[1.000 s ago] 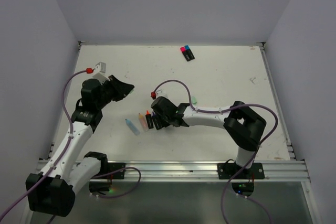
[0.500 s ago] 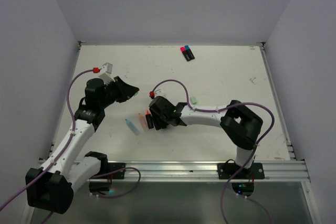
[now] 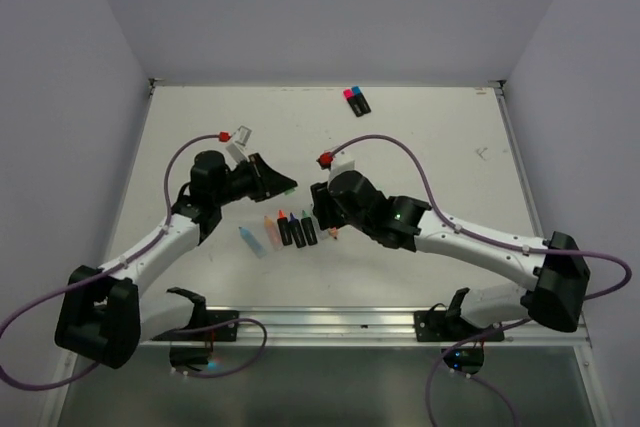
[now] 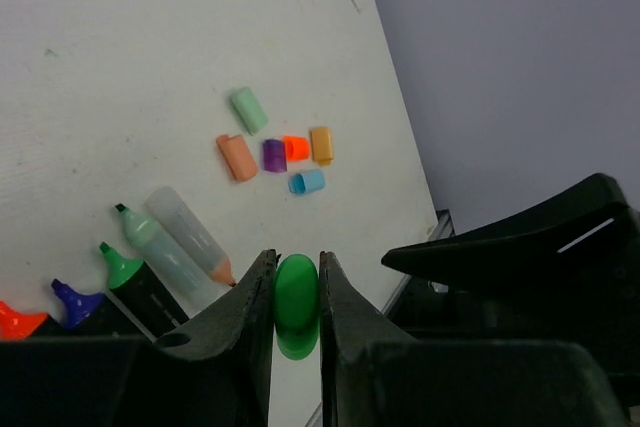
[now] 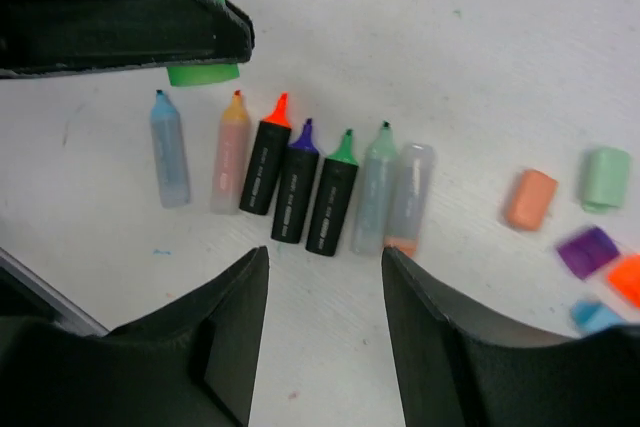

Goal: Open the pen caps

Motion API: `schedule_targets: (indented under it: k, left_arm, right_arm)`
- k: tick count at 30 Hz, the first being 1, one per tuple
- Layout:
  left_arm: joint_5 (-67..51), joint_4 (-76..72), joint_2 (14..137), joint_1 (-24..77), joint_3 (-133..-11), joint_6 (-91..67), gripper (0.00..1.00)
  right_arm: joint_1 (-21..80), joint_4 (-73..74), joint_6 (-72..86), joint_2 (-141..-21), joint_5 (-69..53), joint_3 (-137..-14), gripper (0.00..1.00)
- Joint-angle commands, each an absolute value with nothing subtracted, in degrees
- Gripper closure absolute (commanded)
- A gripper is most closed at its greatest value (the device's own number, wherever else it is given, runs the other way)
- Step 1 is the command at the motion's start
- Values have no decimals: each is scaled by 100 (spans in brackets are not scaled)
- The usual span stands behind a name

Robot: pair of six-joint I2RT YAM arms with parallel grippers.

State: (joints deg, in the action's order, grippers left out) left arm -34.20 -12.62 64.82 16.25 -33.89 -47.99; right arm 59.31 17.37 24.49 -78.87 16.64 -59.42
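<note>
Both arms have shifted: left arm has swung in toward mid-counter, right arm has lifted up and its jaws have parted

Jaws of left gripper (image 4: 296, 269) clenched on green cap (image 4: 296, 299), held above the counter (image 4: 150, 27) just beyond the tips of the pen row (image 5: 300, 182). Jaws of right gripper (image 5: 322, 265) released, empty, hovering over that row; all seven pens there show bare tips. Loose caps (image 4: 274, 155) lie clustered near the row's end: mint, salmon, purple, orange, amber, cyan

Two pens (image 3: 357, 104) at the far edge still wear a pink cap (image 3: 349, 93) and a cyan cap (image 3: 358, 92), well apart from both arms

Judgement: caps are light, rigid, smooth plastic, likely to slip or flick away. Pinch across the flat sides, other jaws on the body, pull straight along the axis
</note>
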Motion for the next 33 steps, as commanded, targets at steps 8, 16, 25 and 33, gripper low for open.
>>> schedule_targets:
  k: [8, 16, 25, 33]
  left_arm:
    - [-2119, -1338, 8969, 3531, -5306, -5045, 100]
    - [-1083, -422, 11038, 4649, -7372, -4816, 100]
    - [-379, -106, 11795, 5256, -7831, -4729, 100]
    - [-26, -61, 11733, 5388, -7629, -4641, 82]
  right_arm:
    - [5344, 3955, 3831, -6269, 3559, -5609, 48]
    - [5309, 4824, 4562, -4720, 4456, -5334, 49]
    - [5300, 5168, 4447, -4456, 4597, -5476, 49]
    - [5291, 5046, 4360, -4570, 4501, -5344, 49]
